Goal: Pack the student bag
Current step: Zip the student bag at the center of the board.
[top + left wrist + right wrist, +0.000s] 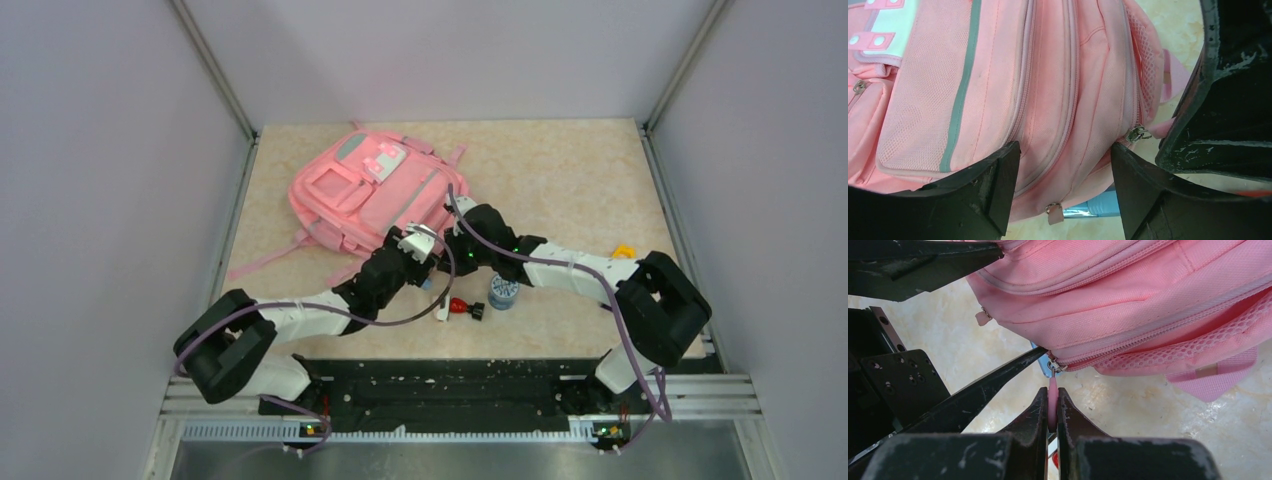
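Note:
The pink student bag [375, 190] lies flat at the back left of the table, and also fills the left wrist view [998, 75] and the right wrist view [1148, 295]. My right gripper [1052, 397] is shut on the pink zipper pull tab [1052, 390] of the bag's main zip at its near right corner. My left gripper [1065, 155] is open, its jaws straddling the bag's near edge; a second pink zipper pull [1054, 212] hangs between them. In the top view both grippers, left [415, 245] and right [462, 240], meet at the bag's near corner.
A blue-and-white jar [503, 291] and a small red-and-black object [463, 306] lie on the table just in front of the grippers. A yellow item [624, 251] sits at the right behind the right arm. A light blue object [1105, 205] shows under the bag's edge.

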`<state>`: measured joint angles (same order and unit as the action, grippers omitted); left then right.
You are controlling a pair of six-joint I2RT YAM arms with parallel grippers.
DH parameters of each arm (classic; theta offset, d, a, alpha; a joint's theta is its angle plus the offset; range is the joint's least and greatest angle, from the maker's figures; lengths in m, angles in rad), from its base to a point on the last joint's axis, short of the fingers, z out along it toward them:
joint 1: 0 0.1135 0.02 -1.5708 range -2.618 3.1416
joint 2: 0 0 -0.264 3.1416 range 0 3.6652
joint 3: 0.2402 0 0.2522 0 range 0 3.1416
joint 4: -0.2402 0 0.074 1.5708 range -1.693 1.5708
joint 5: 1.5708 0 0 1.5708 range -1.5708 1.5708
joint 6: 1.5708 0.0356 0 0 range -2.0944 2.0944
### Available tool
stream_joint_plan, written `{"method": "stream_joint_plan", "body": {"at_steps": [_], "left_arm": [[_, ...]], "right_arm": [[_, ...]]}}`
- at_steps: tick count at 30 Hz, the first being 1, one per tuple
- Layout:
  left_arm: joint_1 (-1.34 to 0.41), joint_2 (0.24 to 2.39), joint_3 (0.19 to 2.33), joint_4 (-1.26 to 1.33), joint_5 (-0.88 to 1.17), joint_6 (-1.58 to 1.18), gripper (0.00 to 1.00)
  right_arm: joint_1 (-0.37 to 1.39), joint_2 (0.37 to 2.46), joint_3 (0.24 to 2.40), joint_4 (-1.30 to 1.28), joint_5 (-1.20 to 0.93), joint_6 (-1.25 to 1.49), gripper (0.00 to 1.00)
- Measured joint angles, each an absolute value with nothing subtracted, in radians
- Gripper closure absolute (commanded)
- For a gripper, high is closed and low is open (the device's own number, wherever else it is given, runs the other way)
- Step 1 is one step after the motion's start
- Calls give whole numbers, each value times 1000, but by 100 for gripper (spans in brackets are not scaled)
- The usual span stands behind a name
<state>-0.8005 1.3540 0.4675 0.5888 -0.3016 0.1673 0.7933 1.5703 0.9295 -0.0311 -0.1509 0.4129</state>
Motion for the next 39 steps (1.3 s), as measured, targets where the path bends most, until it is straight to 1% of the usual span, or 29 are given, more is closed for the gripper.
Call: {"method": "stream_joint_plan", "body": {"at_steps": [3,4,5,7,9,10,12,14,20,27,31,39], "left_arm": [[-801,1374,480,583,-298,167,29],[-801,1379,481,585,-296,166,36],[-801,1383,482,585,-294,163,48],[-801,1392,482,590,-289,157,65],[-801,1402,482,592,-286,153,80],[-801,1405,482,592,-286,152,85],[-801,1406,482,591,-284,148,91],[-801,1405,482,588,-282,145,100],[-801,1374,464,569,-297,127,100],[-801,1269,395,551,-339,88,100],[-801,1204,357,524,-366,38,100],[-801,1046,320,418,-436,-101,100]], "right_arm": [[793,1570,929,-32,-146,413,100],[793,1570,929,-34,-141,413,100],[793,1570,929,-38,-138,413,100],[793,1570,929,-36,-131,413,100],[793,1570,928,-26,-121,412,100],[794,1570,928,-22,-113,411,100],[794,1570,929,-14,-89,406,100],[795,1570,930,-12,-57,400,100],[800,1571,954,-54,126,365,100],[795,1590,994,-87,229,319,100],[749,1632,1018,-92,201,308,100],[677,1732,1117,-79,-12,279,100]]}}
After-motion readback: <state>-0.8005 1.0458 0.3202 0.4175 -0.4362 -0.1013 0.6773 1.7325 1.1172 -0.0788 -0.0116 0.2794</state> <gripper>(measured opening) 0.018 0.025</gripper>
